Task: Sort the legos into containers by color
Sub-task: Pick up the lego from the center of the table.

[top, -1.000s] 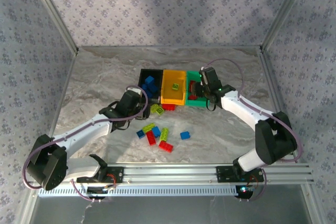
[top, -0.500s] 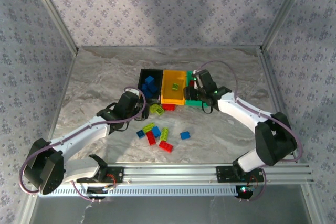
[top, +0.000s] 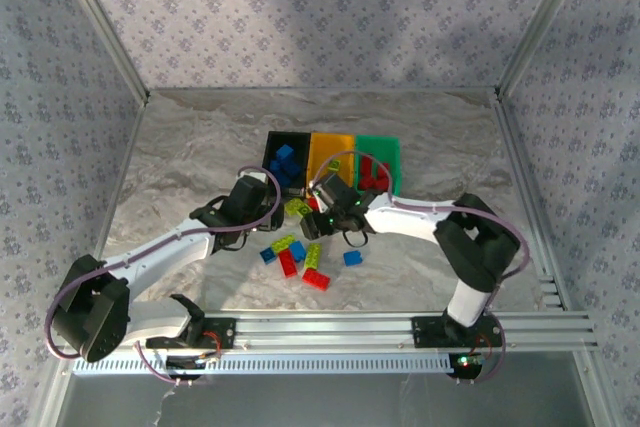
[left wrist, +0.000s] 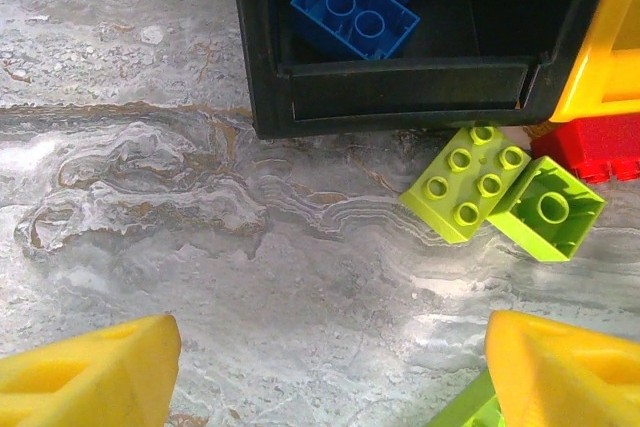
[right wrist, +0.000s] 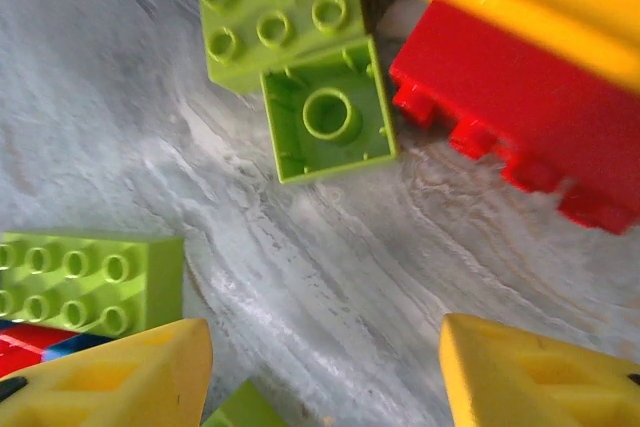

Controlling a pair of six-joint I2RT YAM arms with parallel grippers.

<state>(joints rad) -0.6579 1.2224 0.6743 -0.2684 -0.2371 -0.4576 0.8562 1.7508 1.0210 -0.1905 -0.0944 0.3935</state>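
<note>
L tool [left wrist: 325,352] hangs spread & empty by black bin [left wrist: 400,97], two lime legos [left wrist: 467,184] lie on surface [left wrist: 200,247] btw both tools, R tool [right wrist: 325,372], also spread/empty, has swung from green bin [top: 385,143] over them, so prob. next pick.

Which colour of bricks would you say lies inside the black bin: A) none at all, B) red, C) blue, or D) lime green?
C: the left wrist view shows blue bricks lying inside the black bin.
</note>
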